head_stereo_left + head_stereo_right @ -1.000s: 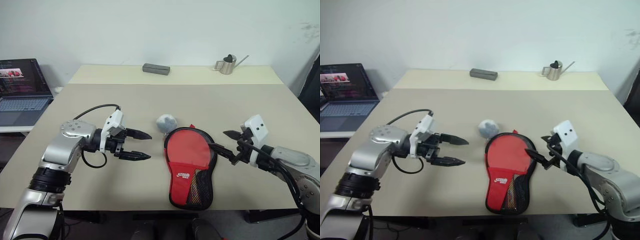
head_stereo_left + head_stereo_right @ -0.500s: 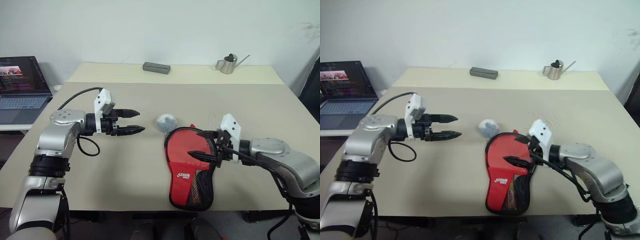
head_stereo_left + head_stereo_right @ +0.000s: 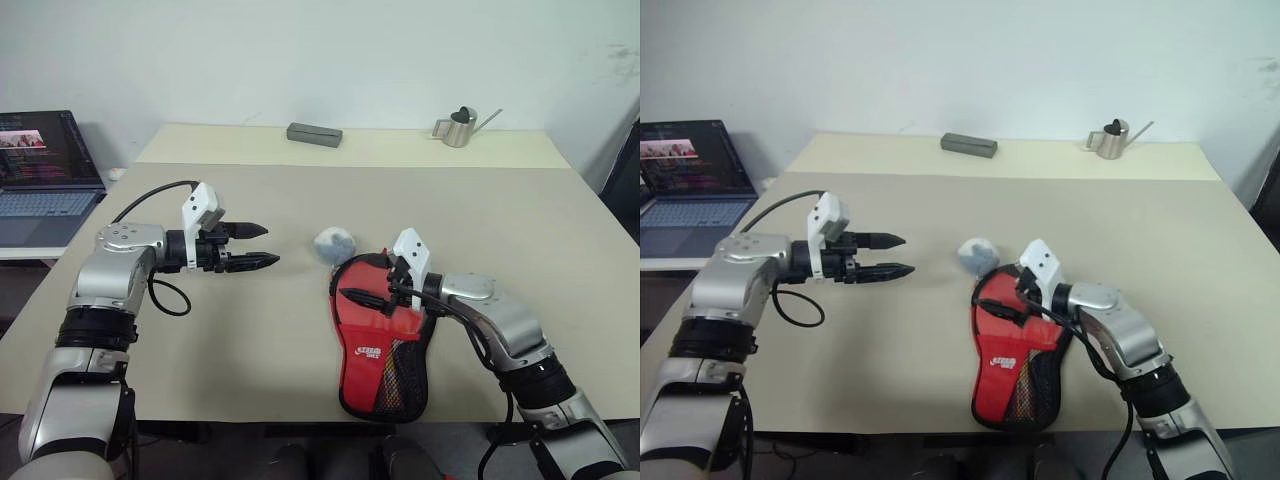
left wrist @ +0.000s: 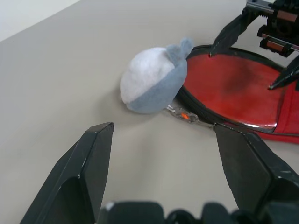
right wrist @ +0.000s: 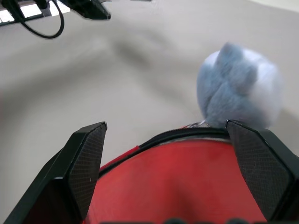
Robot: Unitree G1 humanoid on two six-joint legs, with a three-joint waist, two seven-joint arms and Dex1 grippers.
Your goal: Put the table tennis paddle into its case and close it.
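Near the front edge of the bench [image 3: 200,340], a little right of centre, the case [image 3: 385,385] lies flat with its round end pointing away and its narrow end, with the red mesh pocket, toward the near edge. The table tennis paddle [image 3: 372,300] shows as a red round face within the case's black rim; its handle cannot be made out. Touching the far left of that rim sits a small grey and white plush ball [image 3: 333,243].

The right gripper [image 3: 368,291] hangs just over the red face, its two black fingers spread wide and holding nothing. The left gripper [image 3: 258,245] hovers over bare bench well to the left of the ball, pointing right toward it, fingers parted and empty.

Along the far edge lie a grey block [image 3: 314,134] and, further right, a small metal watering can [image 3: 458,129]. A laptop [image 3: 45,165] stands open on a lower surface off the left side.
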